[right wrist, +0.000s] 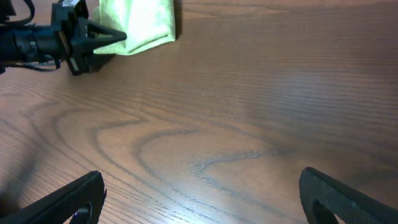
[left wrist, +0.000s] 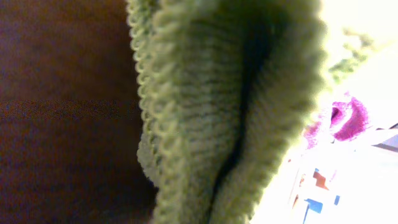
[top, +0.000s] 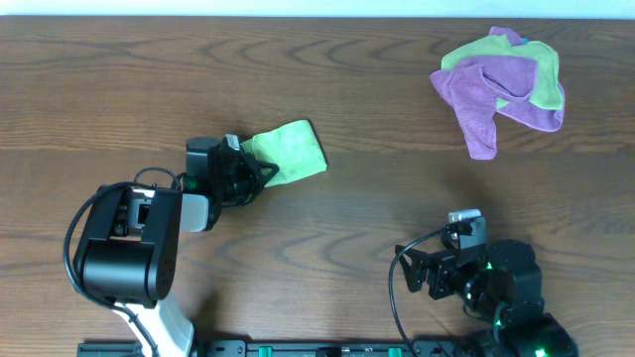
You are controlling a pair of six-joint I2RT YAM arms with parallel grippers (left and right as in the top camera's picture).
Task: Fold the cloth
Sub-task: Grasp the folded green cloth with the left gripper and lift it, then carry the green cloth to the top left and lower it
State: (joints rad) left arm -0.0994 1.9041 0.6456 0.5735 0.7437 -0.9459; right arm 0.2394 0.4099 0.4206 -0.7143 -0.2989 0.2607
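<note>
A green cloth (top: 293, 151) lies folded into a small rectangle on the wooden table, left of centre. My left gripper (top: 256, 171) is at its near-left corner, and its fingers look shut on the cloth's edge. In the left wrist view the cloth (left wrist: 211, 112) fills the middle of the frame very close up, with its layers bunched, and the fingers are hidden. The right wrist view shows the cloth (right wrist: 140, 22) and the left gripper (right wrist: 115, 37) pinched to a point at its edge. My right gripper (top: 417, 270) is open and empty over bare table at the front right (right wrist: 202, 180).
A loose pile of purple and green cloths (top: 506, 79) lies at the back right, and its purple part shows in the left wrist view (left wrist: 348, 118). The arm bases stand along the front edge.
</note>
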